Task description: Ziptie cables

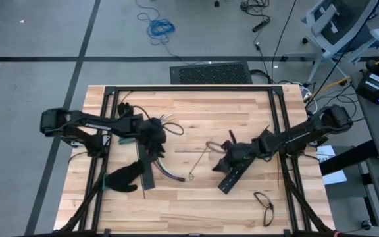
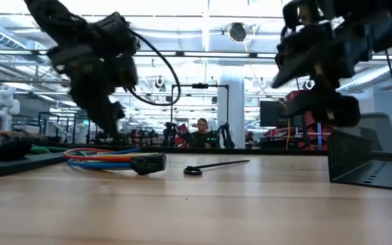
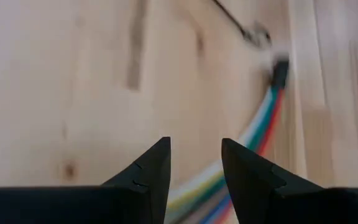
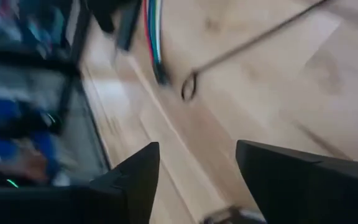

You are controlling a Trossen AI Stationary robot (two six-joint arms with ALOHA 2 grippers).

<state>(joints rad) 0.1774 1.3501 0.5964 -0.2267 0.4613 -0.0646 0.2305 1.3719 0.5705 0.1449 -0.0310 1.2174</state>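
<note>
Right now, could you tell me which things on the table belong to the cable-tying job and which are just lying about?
Belong to the job:
- cables, bundled on the table
- ziptie, its looped end lying near the bundle
- left tool, open above the cables
- right tool, open, empty

Lying about:
- black slotted bar
- glove
- pair of eyeglasses near the table's corner

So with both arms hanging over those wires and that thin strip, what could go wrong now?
The ziptie lies loose on the wood, thin and flat, so the right fingers, standing apart with nothing between them, may slip off it. The cables are unbound; the left fingers might catch only some.
</note>
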